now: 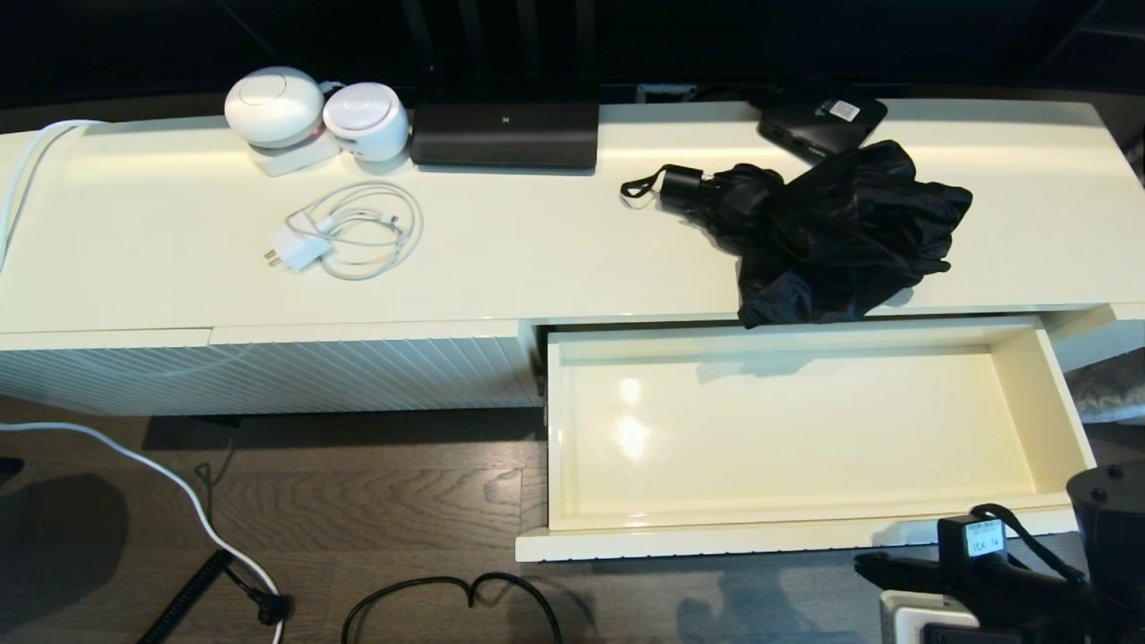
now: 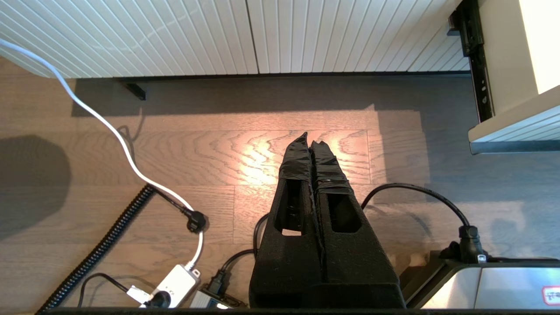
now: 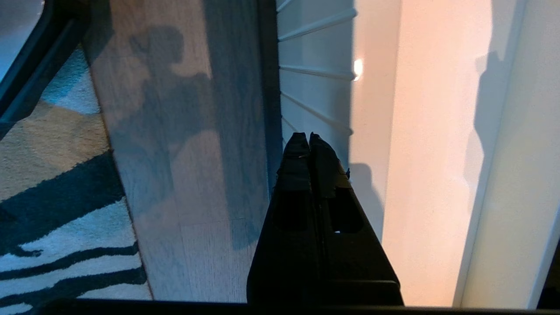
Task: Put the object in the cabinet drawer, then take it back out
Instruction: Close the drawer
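umbrella (image 1: 823,228) lies on the cabinet top (image 1: 537,250), right behind the open drawer (image 1: 796,429), its cloth hanging over the edge. right gripper (image 3: 309,142) is pinched tight on nothing, by the drawer's front. left gripper (image 2: 309,140) is pinched tight too, over the floor.

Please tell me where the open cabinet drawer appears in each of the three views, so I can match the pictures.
Head view: the cabinet drawer is pulled open at lower centre-right, empty, below the umbrella.
Left wrist view: only its corner, ribbed front and slide rail, at the right edge.
Right wrist view: its ribbed front and glossy interior, beyond the shut right gripper.
Shared landmark: the ribbed front.
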Robot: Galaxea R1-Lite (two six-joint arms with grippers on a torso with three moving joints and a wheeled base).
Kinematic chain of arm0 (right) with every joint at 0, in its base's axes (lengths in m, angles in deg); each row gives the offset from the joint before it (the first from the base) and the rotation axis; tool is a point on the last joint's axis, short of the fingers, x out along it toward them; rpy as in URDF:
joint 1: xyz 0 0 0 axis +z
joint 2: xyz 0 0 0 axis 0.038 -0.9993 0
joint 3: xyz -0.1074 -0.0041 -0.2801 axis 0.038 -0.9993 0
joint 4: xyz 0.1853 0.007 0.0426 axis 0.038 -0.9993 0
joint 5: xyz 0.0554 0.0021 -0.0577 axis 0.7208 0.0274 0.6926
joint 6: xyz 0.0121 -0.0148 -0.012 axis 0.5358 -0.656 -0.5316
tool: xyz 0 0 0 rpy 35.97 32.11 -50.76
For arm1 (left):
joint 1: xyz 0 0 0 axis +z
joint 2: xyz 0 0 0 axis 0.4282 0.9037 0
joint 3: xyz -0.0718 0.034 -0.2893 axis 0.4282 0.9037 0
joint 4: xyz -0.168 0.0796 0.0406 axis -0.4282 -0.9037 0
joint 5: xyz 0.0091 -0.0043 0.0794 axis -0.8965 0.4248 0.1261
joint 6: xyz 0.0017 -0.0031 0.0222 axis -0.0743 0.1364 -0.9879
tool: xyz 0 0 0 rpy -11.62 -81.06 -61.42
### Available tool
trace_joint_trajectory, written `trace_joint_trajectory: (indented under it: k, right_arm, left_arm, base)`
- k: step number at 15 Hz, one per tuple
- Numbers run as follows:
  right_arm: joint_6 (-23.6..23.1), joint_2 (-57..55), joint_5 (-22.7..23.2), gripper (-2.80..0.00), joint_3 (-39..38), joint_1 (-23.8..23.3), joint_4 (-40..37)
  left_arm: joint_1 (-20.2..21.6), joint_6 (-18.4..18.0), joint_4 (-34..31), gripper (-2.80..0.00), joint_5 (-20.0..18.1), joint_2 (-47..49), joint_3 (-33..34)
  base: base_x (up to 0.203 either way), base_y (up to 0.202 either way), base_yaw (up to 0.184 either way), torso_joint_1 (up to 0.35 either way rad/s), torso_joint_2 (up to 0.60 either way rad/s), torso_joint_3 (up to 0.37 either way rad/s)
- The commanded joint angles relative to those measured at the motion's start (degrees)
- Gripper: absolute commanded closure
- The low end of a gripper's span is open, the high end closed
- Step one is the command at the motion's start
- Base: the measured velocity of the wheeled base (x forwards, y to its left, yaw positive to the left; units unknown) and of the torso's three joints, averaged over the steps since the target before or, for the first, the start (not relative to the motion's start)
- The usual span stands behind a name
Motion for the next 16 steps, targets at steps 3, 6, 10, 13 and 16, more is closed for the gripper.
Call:
trace_joint_trajectory:
  k: [3,6,10,13,16]
  right_arm:
    - [-0.4,-3.2,0.1,0.00,0.0,-0.1,4.7]
    - [-0.4,-4.2,0.1,0.00,0.0,-0.1,6.2]
    - [-1.1,-5.4,0.1,0.00,0.2,-0.2,9.7]
    - [-4.7,-5.6,0.2,0.00,0.7,-3.3,13.1]
    - [-5.5,-6.9,0.3,0.00,1.0,-4.1,16.6]
  left_arm:
    - [0.0,0.0,0.0,0.00,0.0,-0.1,0.0]
    - [0.1,0.0,0.0,0.00,0.0,-0.1,0.0]
    - [0.0,0.0,0.0,0.00,0.0,-0.1,0.0]
    - [0.0,0.0,0.0,0.00,0.0,-0.1,0.0]
    - [0.1,0.0,0.0,0.00,0.0,-0.1,0.0]
  base:
    - [0.000,0.000,0.000,0.000,0.00,0.000]
    - [0.000,0.000,0.000,0.000,0.00,0.000]
    - [0.000,0.000,0.000,0.000,0.00,0.000]
    - [0.000,0.000,0.000,0.000,0.00,0.000]
    - [0.000,0.000,0.000,0.000,0.00,0.000]
